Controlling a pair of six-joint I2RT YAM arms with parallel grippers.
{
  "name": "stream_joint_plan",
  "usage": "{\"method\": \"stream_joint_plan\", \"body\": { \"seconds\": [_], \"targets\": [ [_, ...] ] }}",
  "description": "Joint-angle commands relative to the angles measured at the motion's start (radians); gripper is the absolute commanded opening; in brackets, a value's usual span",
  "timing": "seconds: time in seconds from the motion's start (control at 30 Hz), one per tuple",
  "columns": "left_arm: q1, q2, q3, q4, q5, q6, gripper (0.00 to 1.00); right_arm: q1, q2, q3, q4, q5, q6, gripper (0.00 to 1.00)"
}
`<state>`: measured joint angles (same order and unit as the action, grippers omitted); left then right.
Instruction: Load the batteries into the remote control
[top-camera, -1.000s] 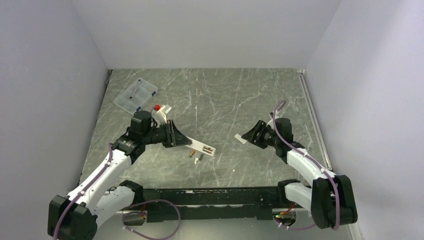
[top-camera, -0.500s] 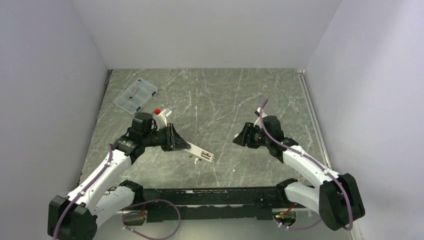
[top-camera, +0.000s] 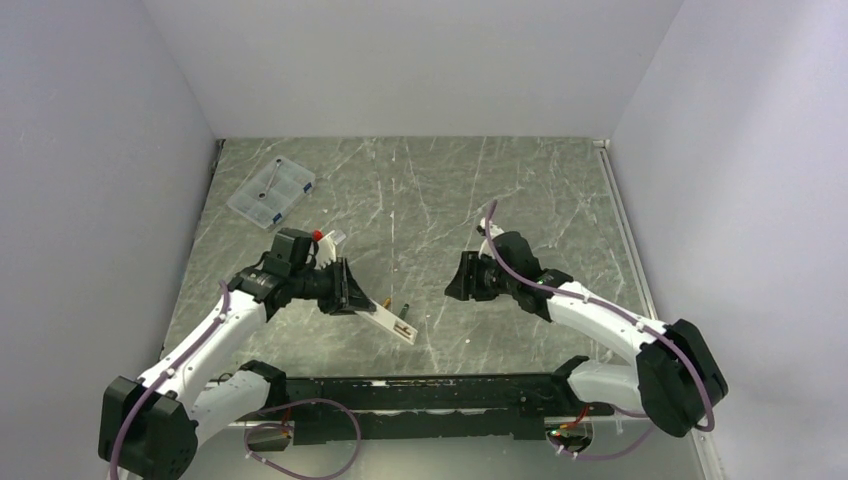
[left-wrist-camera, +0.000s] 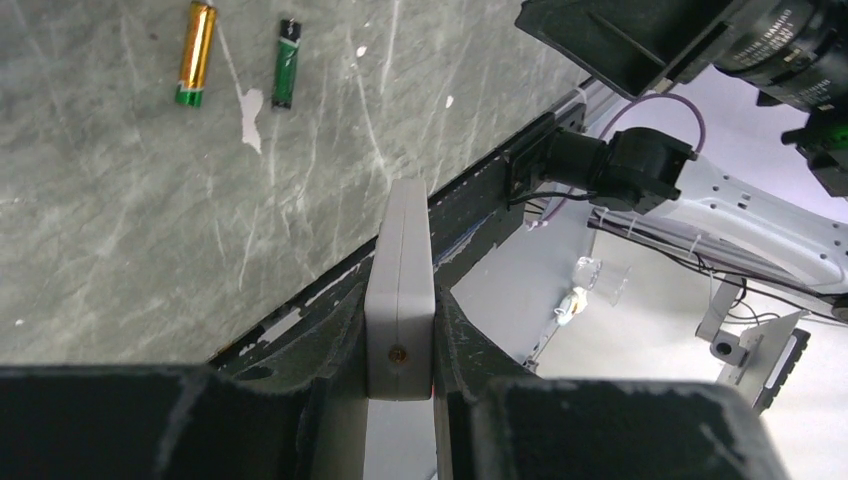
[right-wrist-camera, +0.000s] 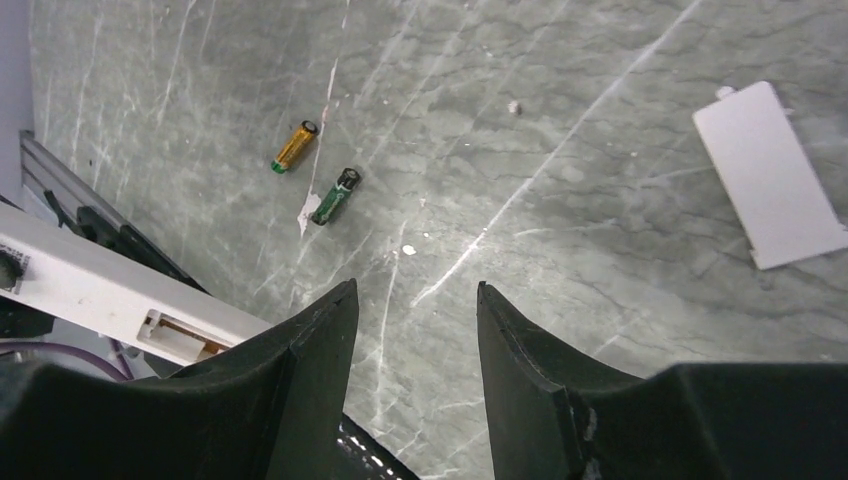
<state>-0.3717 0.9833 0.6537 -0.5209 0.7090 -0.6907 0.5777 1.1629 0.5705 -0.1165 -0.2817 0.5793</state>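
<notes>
Clamping the remote control (left-wrist-camera: 400, 290) edge-on between its fingers, the left gripper (top-camera: 345, 290) held the white handset tilted above the counter (top-camera: 450, 180), close to the middle of the near edge, with its free end pointing toward the right arm. An open slot showed near that free end in the right wrist view; it seemed to hold no cell, though the angle was too shallow to be sure. Both batteries lay on the stone just beyond the remote, side by side but apart: the copper-orange battery (right-wrist-camera: 295, 146) nearer the left edge, the dark green battery (right-wrist-camera: 335, 196) next to it. The right gripper (right-wrist-camera: 415, 300) hovered over the middle of the counter with its jaws spread and nothing between them, the batteries ahead of it. A flat white cover piece (right-wrist-camera: 770, 172) rested on the counter, well apart from the cells, toward the right edge. A clear plastic box (top-camera: 270, 190) sat near the far left corner
</notes>
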Motion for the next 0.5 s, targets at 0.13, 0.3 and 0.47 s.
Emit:
{"method": "stream_joint_plan", "body": {
  "seconds": [0.13, 0.3, 0.47],
  "targets": [
    [0.001, -0.007, 0.016, -0.123, -0.058, 0.017, 0.0, 0.123, 0.084, 0.099, 0.037, 0.1, 0.034, 0.5],
    [0.001, -0.015, 0.001, -0.144, -0.08, -0.003, 0.0, 0.193, 0.165, 0.151, 0.019, 0.163, 0.077, 0.49],
    [0.001, -0.008, -0.021, -0.151, -0.116, -0.03, 0.0, 0.254, 0.255, 0.21, 0.009, 0.205, 0.103, 0.5]
  ]
}}
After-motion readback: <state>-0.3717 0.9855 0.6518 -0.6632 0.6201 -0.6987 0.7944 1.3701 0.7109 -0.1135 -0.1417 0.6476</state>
